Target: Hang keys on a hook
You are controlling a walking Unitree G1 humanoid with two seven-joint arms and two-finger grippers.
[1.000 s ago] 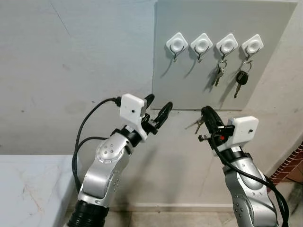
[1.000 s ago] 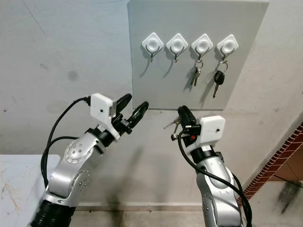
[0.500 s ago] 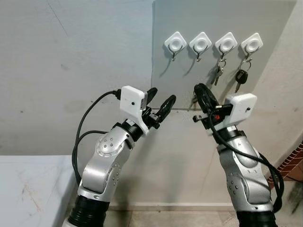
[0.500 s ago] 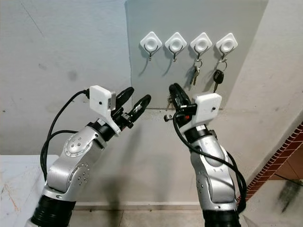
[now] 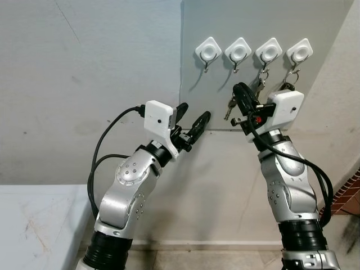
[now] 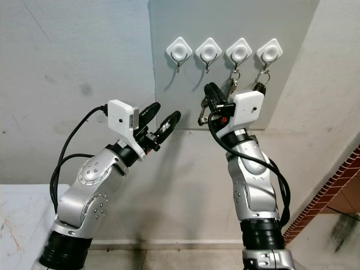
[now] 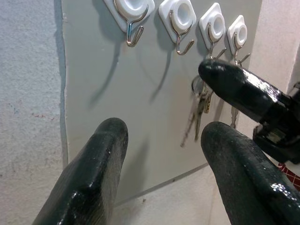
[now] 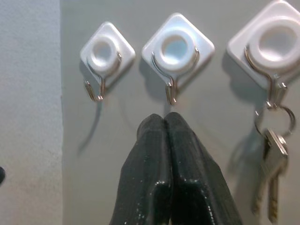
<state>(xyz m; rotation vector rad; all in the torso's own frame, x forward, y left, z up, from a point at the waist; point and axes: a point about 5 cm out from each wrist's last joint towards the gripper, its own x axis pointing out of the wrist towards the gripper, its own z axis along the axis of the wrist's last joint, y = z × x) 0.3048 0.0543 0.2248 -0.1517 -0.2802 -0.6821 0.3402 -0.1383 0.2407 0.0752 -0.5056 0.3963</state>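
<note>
Nearest, at the lower left, lies the corner of a pale counter (image 5: 34, 225). Above it two silver arms reach toward the wall. The left gripper (image 5: 191, 124) hangs with its jaws released, its two black fingers (image 7: 93, 173) spread apart and nothing between them, pointing at the lower edge of the grey board (image 5: 315, 34).

The right gripper (image 6: 211, 95) is raised higher and further in, in front of the board below the hooks. Its jaws are clenched, the two fingers (image 8: 164, 154) pressed together in the right wrist view, tips just under the second hook (image 8: 176, 51). A small bunch of keys (image 6: 202, 115), silvery metal and dangling, hangs beneath the right gripper; the grip point itself is hidden by the fingers.

On the board sit four white diamond-shaped hooks in one row. Counting from the robot's left, the first hook (image 5: 208, 52) and the second are bare. The third hook (image 5: 269, 52) carries a ring with silver keys (image 8: 269, 173); the fourth hook (image 5: 299, 52) also carries a ring, whose key is mostly hidden behind the right wrist.

The board's left edge runs just beside the first hook, with plain grey wall (image 5: 84, 73) beyond it.
</note>
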